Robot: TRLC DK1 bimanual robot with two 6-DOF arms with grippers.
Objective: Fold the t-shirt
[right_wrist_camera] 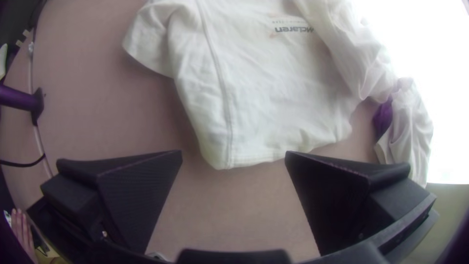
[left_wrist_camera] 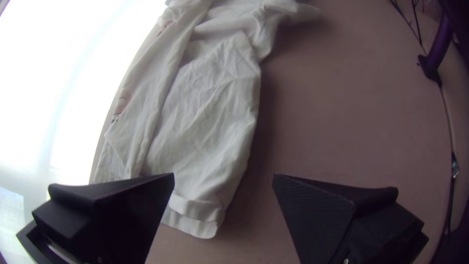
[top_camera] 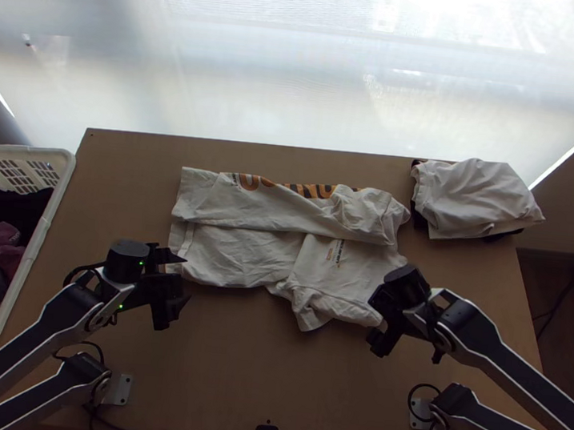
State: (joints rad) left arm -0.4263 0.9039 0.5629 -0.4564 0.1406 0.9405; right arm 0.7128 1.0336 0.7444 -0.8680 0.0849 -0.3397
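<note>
T-shirt (top_camera: pixel 239 255): lying mid-table, far side folded inward.
Cloth: looking light, soft, probably creasing easily.
Hold: likely needing pinches at the near corners.
Left gripper (left_wrist_camera: pixel 223 174): gaping wide, holding nothing, beside left end.
Right gripper (right_wrist_camera: pixel 233 152): gaping wide, holding nothing, by right end.

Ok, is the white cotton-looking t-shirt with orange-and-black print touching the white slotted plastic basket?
Apart. The top view shows it plainly: a broad bare strip of light wooden table separates the t-shirt from the basket.
</note>
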